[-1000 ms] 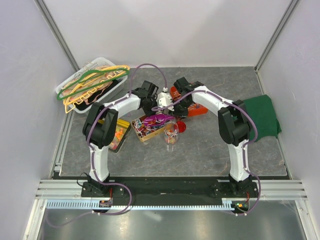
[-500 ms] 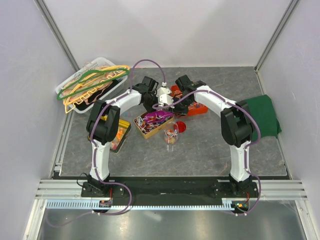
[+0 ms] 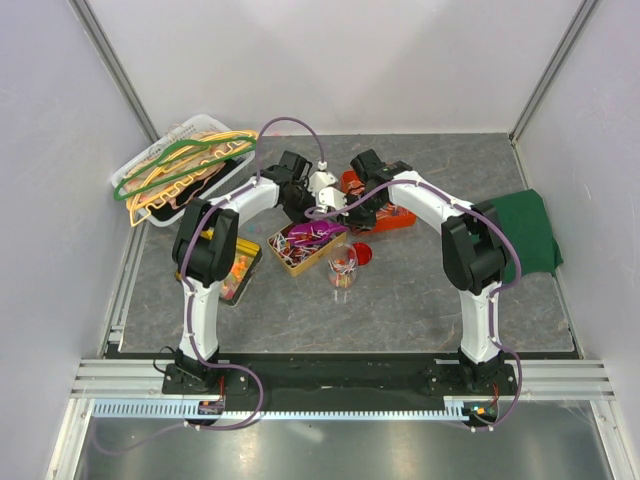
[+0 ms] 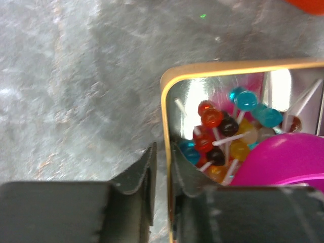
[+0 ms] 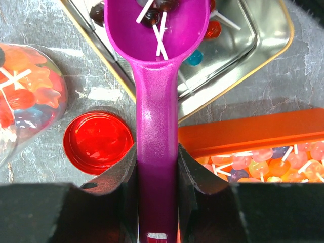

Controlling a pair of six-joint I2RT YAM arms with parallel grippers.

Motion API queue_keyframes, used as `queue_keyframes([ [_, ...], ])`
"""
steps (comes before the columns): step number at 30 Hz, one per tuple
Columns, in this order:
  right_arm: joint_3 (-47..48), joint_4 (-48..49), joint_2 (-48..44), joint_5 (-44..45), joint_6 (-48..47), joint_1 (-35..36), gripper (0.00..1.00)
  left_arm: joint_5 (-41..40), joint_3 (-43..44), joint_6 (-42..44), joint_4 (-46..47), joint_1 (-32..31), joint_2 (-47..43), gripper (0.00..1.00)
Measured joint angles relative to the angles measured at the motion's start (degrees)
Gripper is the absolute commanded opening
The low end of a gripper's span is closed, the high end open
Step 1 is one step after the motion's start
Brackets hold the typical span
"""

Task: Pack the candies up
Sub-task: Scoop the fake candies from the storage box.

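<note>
R fingers (image 5: pixel 112 183) clamp scoop (image 5: pixel 157 126) — candies (image 5: pixel 151 19) inside, wrist-cam and top view; L fingers (image 4: pixel 134 178) ajar astride tin (image 4: pixel 164 116).

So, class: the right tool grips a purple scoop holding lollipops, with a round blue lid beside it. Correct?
No: the lid is red, not blue; the right wrist view shows it. The right tool does grip the scoop holding lollipops.

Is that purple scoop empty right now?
No, the purple scoop carries a few dark lollipops with white sticks in its bowl.
</note>
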Motion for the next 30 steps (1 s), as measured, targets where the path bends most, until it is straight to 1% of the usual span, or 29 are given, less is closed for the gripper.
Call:
queue_keyframes([
  [1, 0.0, 0.0, 0.0, 0.0, 0.0, 0.0, 0.0, 0.0, 0.1, -0.2, 0.0, 0.3, 0.0, 0.29],
  [2, 0.0, 0.1, 0.0, 0.0, 0.0, 0.0, 0.0, 0.0, 0.2, -0.3, 0.0, 0.6, 0.0, 0.34],
  [5, 0.0, 0.1, -0.3, 0.1, 0.0, 0.0, 0.0, -0.1, 0.2, -0.7, -0.1, 1.1, 0.0, 0.4],
  [6, 0.0, 0.1, -0.5, 0.1, 0.0, -0.1, 0.0, 0.0, 0.2, -0.8, -0.1, 1.3, 0.0, 0.45],
  [7, 0.0, 0.1, -0.5, 0.1, 0.0, -0.1, 0.0, -0.1, 0.2, -0.9, -0.1, 1.5, 0.0, 0.47],
  [8, 0.0, 0.0, -0.6, 0.2, 0.0, -0.1, 0.0, -0.1, 0.2, -1.0, -0.1, 1.7, 0.0, 0.53],
  [14, 0.0, 0.0, -0.6, 0.2, 0.0, -0.2, 0.0, -0.1, 0.4, -1.4, -0.4, 3.0, -0.1, 0.68],
  [18, 0.0, 0.1, -0.6, 0.2, 0.1, -0.2, 0.0, 0.0, 1.0, -1.9, -0.8, 3.9, -0.2, 0.76],
  [19, 0.1, 0.2, -0.6, 0.2, 0.2, -0.2, 0.0, 0.0, 1.2, -2.2, -0.9, 4.1, -0.3, 0.83],
  [21, 0.1, 0.5, -0.7, 0.2, 0.4, -0.2, 0.0, 0.0, 1.7, -3.0, -1.0, 4.7, -0.5, 0.83],
  [22, 0.2, 0.6, -0.7, 0.2, 0.6, -0.2, 0.0, 0.2, 2.1, -3.4, -1.1, 5.1, -0.7, 0.86],
  [25, 0.3, 1.7, -0.7, 0.1, 1.1, -0.2, 0.0, 0.5, 3.1, -4.7, -1.9, 6.4, -1.6, 0.89],
  [26, 0.3, 2.0, -0.7, 0.1, 1.2, -0.2, 0.0, 0.7, 3.5, -5.2, -2.2, 6.9, -1.8, 0.93],
  [30, 0.4, 3.5, -0.7, 0.2, 2.0, -0.4, 0.0, 1.9, 5.5, -7.2, -2.6, 9.7, -2.8, 0.94],
])
